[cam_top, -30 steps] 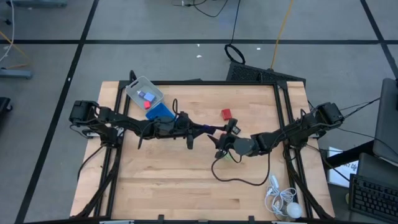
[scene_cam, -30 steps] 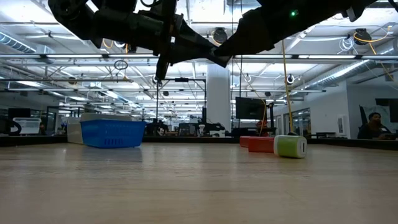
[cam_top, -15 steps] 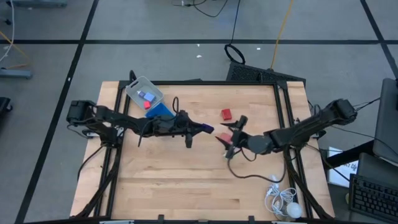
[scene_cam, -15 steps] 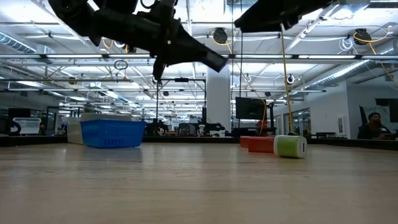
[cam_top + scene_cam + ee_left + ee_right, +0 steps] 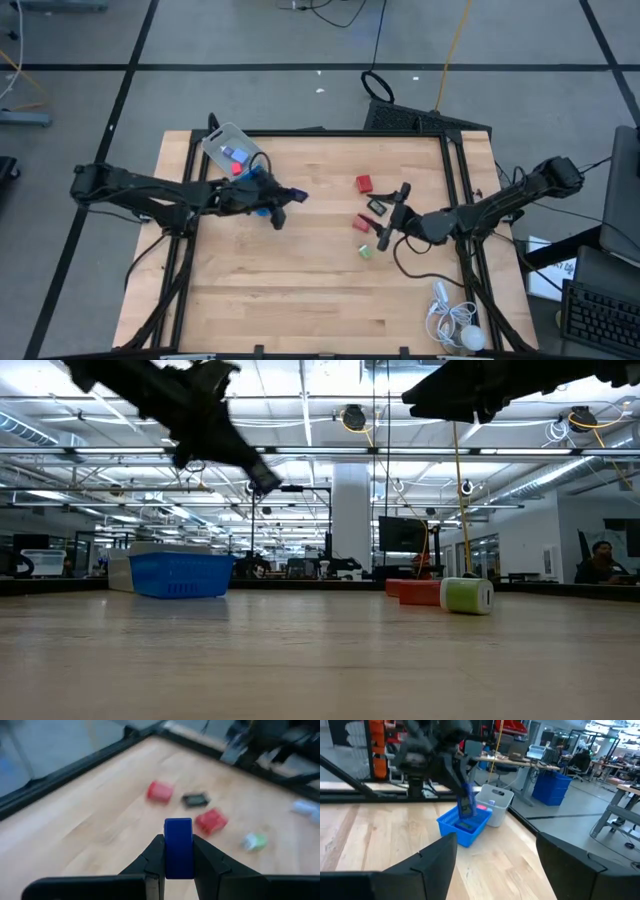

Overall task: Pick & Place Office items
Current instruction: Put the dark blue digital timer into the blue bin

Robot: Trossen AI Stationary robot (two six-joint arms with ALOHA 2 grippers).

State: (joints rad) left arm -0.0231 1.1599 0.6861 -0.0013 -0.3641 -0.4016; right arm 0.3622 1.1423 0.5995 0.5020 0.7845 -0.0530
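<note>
My left gripper (image 5: 290,195) is shut on a small blue piece (image 5: 178,845), in the air just right of the blue tray (image 5: 262,181); the clear box (image 5: 231,149) stands behind the tray. On the table right of centre lie a red block (image 5: 364,184), a dark piece (image 5: 377,207), a second red block (image 5: 362,223) and a green piece (image 5: 366,251). My right gripper (image 5: 389,217) hangs open above the table beside these pieces, with nothing between its fingers (image 5: 437,865). My left gripper pinches the blue piece by its two side faces (image 5: 167,855) between its two fingers. The piece stands on end between the fingertips, and its upper end (image 5: 178,824) sticks out past them. It is lifted clear of the table, with the fingers slanting a little downward.
A white corded gadget (image 5: 452,322) lies at the table's near right corner. In the low view the green piece (image 5: 467,596) and a red block (image 5: 420,592) lie to the right and the blue tray (image 5: 181,573) to the left. Bare wood lies along the near side.
The two grippers were together at the table's middle. My right gripper has opened and drawn back toward the right edge. My left gripper, shut on the blue piece, has carried it toward the left, to beside the blue tray.
</note>
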